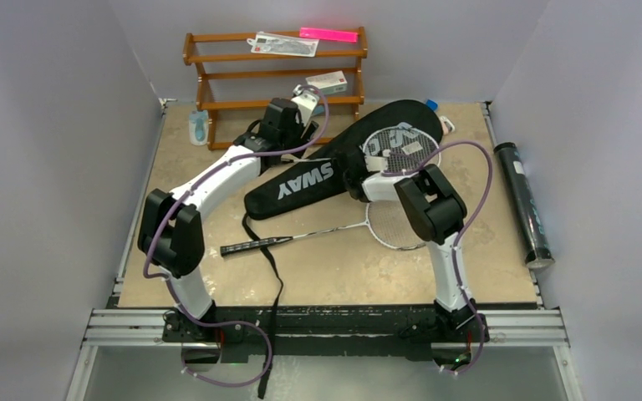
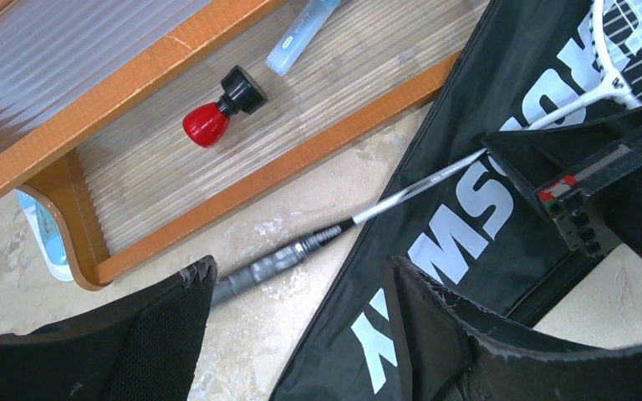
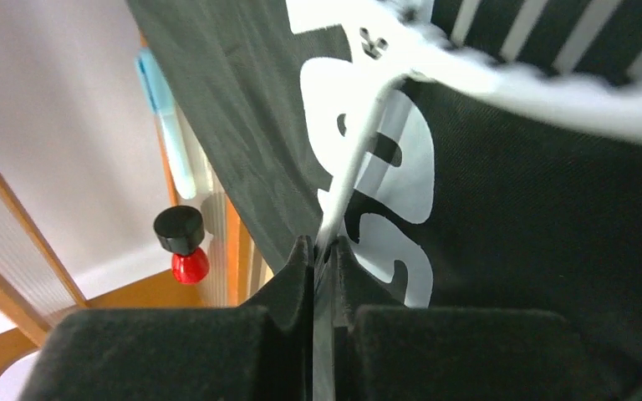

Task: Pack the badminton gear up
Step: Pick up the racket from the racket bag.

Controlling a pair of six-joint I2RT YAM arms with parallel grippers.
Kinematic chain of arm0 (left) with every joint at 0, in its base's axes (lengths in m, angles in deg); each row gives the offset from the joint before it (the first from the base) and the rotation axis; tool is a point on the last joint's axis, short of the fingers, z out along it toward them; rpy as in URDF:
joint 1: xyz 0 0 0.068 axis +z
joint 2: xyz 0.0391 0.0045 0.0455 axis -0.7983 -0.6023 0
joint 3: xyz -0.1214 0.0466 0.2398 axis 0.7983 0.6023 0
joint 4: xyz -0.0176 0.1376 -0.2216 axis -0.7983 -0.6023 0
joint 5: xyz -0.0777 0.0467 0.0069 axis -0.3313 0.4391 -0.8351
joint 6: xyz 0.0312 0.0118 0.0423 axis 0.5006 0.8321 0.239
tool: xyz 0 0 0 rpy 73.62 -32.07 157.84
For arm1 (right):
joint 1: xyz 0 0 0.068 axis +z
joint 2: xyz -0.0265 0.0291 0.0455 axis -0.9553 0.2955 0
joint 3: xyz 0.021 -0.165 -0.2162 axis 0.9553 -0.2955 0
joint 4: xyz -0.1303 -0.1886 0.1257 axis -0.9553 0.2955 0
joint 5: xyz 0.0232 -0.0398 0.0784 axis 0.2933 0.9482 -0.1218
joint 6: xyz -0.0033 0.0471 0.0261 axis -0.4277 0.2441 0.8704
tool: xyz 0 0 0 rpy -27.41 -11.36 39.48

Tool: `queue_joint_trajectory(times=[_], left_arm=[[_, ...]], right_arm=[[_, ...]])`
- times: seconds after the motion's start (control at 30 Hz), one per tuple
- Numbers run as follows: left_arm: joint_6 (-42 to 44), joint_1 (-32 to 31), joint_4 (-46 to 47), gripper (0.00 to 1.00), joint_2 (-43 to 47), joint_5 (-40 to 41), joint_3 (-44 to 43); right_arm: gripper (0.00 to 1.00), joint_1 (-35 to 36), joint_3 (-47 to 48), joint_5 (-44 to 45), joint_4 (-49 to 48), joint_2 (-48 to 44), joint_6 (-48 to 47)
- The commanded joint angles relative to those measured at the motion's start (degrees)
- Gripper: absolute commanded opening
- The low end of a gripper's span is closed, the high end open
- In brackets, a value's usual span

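Observation:
The long black bag (image 1: 301,185) lies diagonally across the table. One silver racket has its head (image 1: 403,147) on the bag's wide end and its shaft (image 2: 418,185) crossing the lettering. Its grey-black handle (image 2: 277,261) rests on the table beside the rack. My right gripper (image 3: 322,249) is shut on that thin white shaft (image 3: 355,159); it also shows as the right gripper (image 2: 581,196) in the left wrist view. My left gripper (image 2: 301,269) hangs open up by the rack, touching nothing. A second racket (image 1: 326,232) lies flat in front of the bag. A dark tube (image 1: 525,205) lies along the right edge.
A brown wooden rack (image 1: 217,104) stands at the back with a pink strip (image 1: 328,34) and a white box (image 1: 328,81) on it. A small red-and-black knob (image 2: 217,113) sits on its lowest shelf. The bag's strap (image 1: 272,276) trails over the near edge.

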Motion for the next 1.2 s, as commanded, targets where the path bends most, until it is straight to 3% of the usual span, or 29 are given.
queue_joint_trajectory(times=[0.0,0.43,0.6,0.87,0.97,1.17], left_arm=[[-0.8,0.2,0.1,0.71,3.5,-1.0,-1.7],[-0.4,0.2,-1.1,0.71,5.2,-5.5,-2.1],[0.3,0.2,-1.7,0.71,4.2,-13.2,-2.2],[0.0,0.0,-2.2,0.70,1.6,-17.9,-2.4],[0.3,-1.1,-1.8,0.70,0.6,-19.0,-2.0],[5.4,-6.3,-2.3,0.70,-2.7,-19.2,-1.2]], right_arm=[[0.00,0.1,-3.8,6.6,0.6,-7.4,-4.9],[0.00,0.3,-21.5,-0.1,0.1,-29.8,-11.3],[0.00,0.4,-28.5,0.6,6.3,-41.1,-12.5],[0.00,0.2,-34.5,0.5,19.0,-61.2,-23.1],[0.00,0.2,-35.0,-1.4,19.3,-66.5,-30.2],[0.00,0.2,-32.5,-3.3,27.7,-72.8,-32.7]])
